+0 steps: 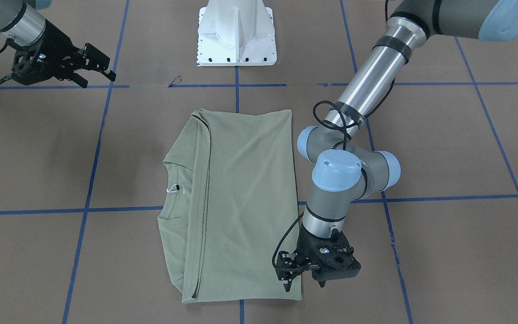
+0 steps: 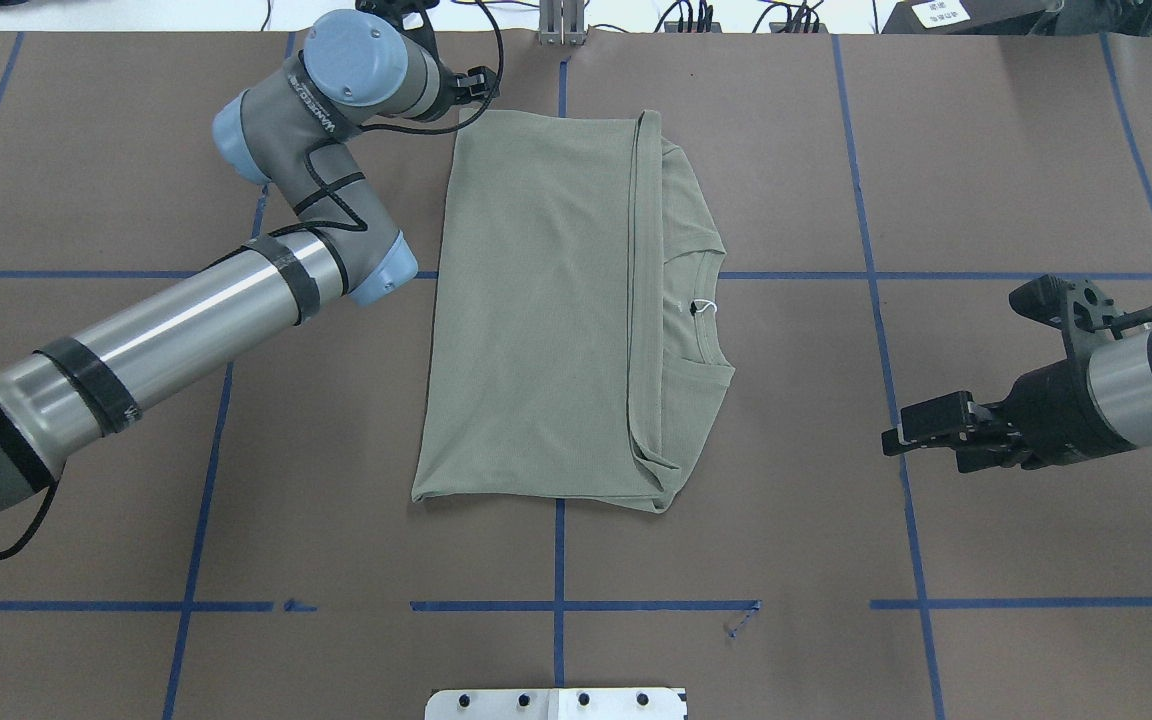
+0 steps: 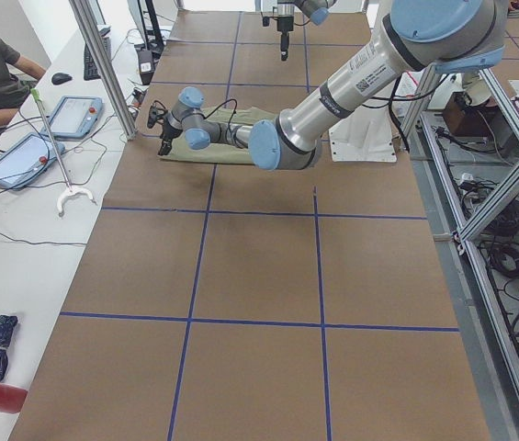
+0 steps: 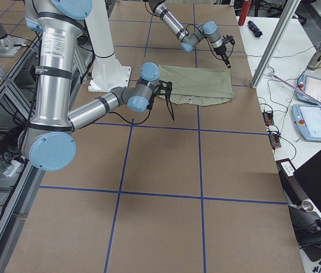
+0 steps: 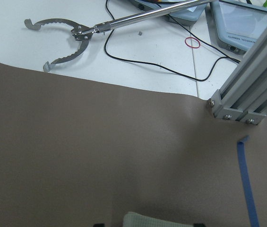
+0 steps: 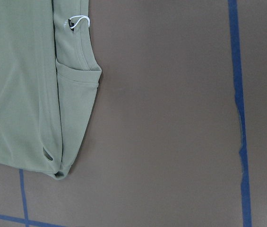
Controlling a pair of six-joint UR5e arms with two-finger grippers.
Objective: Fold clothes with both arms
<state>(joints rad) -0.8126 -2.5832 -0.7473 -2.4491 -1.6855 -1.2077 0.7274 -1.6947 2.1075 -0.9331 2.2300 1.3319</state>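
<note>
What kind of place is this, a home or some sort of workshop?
Most likely a robotics lab: a paper-covered table marked with a blue tape grid, aluminium frame posts around it, and teach pendants lying alongside.

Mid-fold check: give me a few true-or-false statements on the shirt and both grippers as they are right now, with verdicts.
1. The shirt lies with both sleeves spread out to the sides. False: it is folded into a narrow rectangle, and no sleeve sticks out.
2. The left gripper is at a corner of the shirt. True.
3. A white tag loop shows at the neckline. True.
4. The right gripper is clamped on the neckline. False: it is open, empty and well off to the side, apart from the shirt.
</note>
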